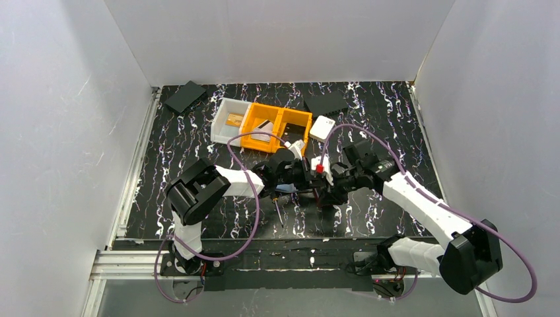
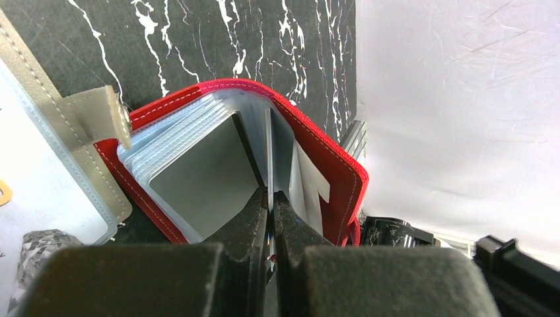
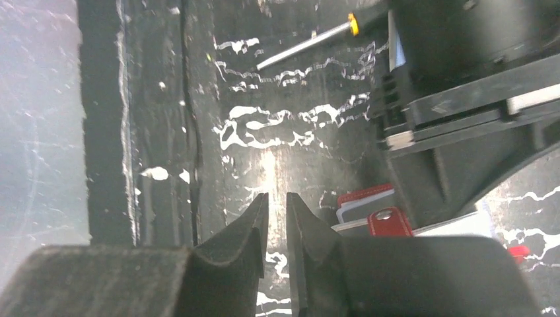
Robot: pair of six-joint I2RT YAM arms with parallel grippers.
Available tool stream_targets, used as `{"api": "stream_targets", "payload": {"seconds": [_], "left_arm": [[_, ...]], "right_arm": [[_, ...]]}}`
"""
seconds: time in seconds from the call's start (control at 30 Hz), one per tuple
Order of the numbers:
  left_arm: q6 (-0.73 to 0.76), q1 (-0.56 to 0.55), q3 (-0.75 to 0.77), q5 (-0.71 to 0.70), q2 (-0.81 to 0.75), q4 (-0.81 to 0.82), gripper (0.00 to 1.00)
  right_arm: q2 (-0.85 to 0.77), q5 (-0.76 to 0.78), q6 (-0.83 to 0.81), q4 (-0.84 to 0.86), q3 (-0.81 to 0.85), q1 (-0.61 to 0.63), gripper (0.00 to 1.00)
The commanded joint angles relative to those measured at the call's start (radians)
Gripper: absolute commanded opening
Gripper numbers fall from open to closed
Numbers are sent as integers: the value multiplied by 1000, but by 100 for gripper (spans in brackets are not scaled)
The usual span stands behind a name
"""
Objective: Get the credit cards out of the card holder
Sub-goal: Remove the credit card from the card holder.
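Note:
The red card holder stands open in the left wrist view, its clear sleeves fanned out, with a grey card in the front sleeve. My left gripper is shut on a thin pale sheet edge in the holder's middle; I cannot tell whether it is a card or a sleeve. In the top view both grippers meet at mid-table around the holder. My right gripper hovers over bare table with a narrow gap and nothing between the jaws. The holder and its red snap tab lie just to its right.
A grey snap tab and a clear sheet with a grey border lie left of the holder. A thin tool with a yellow collar lies on the table. A white bin, orange bins, a white card and black pads stand at the back.

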Motion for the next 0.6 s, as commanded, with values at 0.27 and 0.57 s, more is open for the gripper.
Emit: {"api": "stream_targets", "payload": {"seconds": [0.27,0.57], "left_arm": [[-18,22,38,6,-63,-6,0],[-8,24,30,30,-75,-5,0]], "right_arm": [[32,418,89,137,-52,78,24],[55,544,167,211,-54,52,25]]}}
